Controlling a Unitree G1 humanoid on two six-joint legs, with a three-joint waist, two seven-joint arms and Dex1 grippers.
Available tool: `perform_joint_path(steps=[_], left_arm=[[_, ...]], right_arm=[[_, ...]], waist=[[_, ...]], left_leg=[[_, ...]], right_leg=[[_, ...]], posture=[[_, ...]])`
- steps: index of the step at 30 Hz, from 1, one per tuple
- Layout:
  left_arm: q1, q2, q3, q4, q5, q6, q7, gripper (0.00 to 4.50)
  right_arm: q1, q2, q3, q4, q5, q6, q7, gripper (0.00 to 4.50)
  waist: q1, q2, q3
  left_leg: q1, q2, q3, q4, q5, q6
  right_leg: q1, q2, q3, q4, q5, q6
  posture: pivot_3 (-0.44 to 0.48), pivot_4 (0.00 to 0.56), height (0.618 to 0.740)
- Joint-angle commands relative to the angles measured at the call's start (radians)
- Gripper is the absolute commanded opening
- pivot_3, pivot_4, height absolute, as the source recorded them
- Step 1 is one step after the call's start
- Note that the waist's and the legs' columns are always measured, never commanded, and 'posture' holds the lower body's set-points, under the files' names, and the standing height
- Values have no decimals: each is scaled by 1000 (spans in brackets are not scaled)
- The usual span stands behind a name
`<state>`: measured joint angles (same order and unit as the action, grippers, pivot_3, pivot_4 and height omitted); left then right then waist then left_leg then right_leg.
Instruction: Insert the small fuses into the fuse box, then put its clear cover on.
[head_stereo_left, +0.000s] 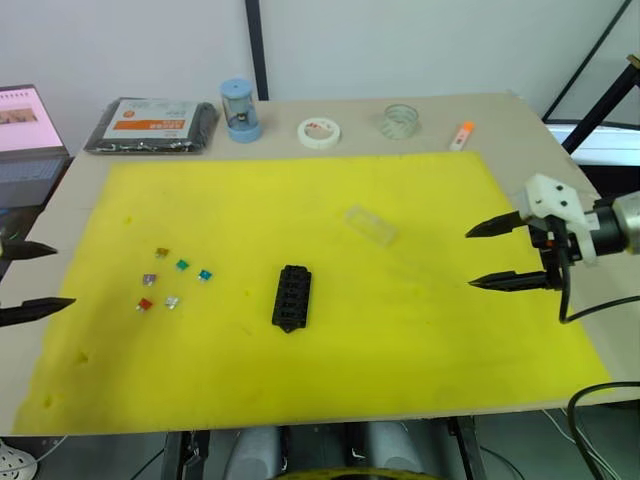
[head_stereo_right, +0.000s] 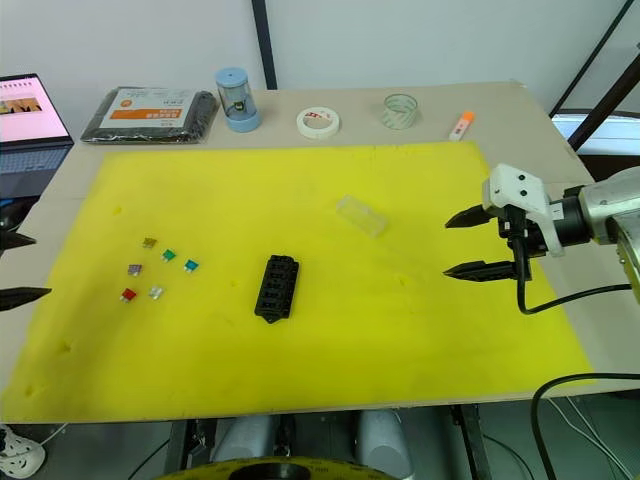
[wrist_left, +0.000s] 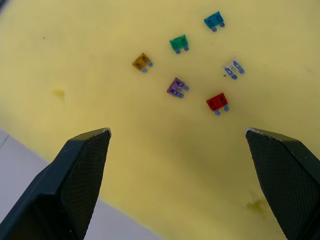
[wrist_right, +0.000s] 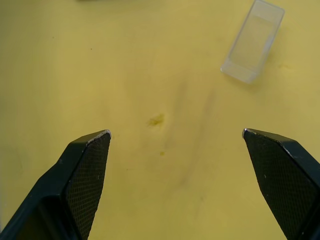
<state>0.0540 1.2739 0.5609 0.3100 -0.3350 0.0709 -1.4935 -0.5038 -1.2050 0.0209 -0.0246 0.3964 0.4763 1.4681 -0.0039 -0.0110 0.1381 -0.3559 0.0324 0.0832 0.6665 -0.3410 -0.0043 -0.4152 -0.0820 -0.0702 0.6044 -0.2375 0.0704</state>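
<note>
A yellow foam mat (head_stereo_left: 400, 380) covered most of a pale table (head_stereo_left: 520, 130) set against a white wall. Near the mat's middle lay the fuse box (head_stereo_left: 291, 297), black, its slots empty. To its left, well apart from it, the small fuses (head_stereo_left: 172, 280) sat in a loose cluster of six: tan, green, teal, purple, red and clear. The clear cover (head_stereo_left: 370, 224) lay flat on the mat, beyond the box and to its right. The left gripper (head_stereo_left: 25, 281) hovered at the mat's left edge, fingers spread wide and empty, near the fuses. The right gripper (head_stereo_left: 492, 256) hung over the mat's right side, likewise spread and empty. Along the far edge stood a black packet (head_stereo_left: 152, 125), a blue container (head_stereo_left: 240, 110), a white tape roll (head_stereo_left: 319, 132) and a clear tape roll (head_stereo_left: 400, 121).
</note>
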Motion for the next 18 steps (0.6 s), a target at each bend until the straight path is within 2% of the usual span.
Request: perform_joint_path(steps=[1,18], left_arm=[[10,-1,9,-10,4,-14,-5,4500],[13,-18,11,-42,-9,35,4,4500]], right_arm=[[-8,-21,-50,-27,11,8,-1,4471],[-13,-13,-48,-40,13,24,-7,4471]], waist=[[-4,0,0],[-8,0,0]], left_leg=[[0,0,0,0,0,0],[0,0,2,0,0,0]], right_leg=[[0,0,0,0,0,0],[-4,0,2,7,0,0]], posture=[[0,150,740],[0,150,740]])
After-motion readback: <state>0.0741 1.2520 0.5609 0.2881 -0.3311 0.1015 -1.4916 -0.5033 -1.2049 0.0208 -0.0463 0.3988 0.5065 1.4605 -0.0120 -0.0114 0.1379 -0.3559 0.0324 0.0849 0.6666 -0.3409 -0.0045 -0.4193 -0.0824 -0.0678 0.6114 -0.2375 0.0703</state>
